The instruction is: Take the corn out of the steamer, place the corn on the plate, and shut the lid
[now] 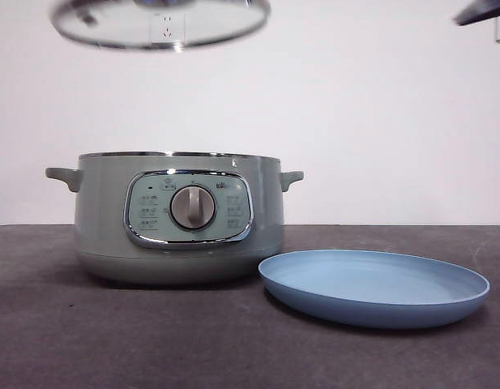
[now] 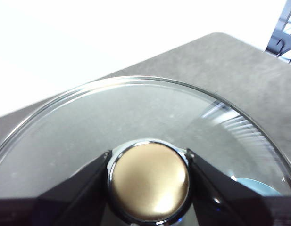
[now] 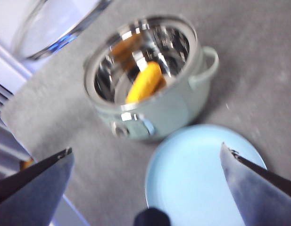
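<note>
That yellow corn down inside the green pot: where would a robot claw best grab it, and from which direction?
Probably across its middle, coming straight down through the open top. The corn lies slanted inside the steamer, whose metal walls block any sideways approach. The lid is held up by the left gripper, and the open right gripper hangs above the plate.

Bright, even light washes the background white (wrist views blur), glare glinting on the lid (image 2: 136,117).
</note>
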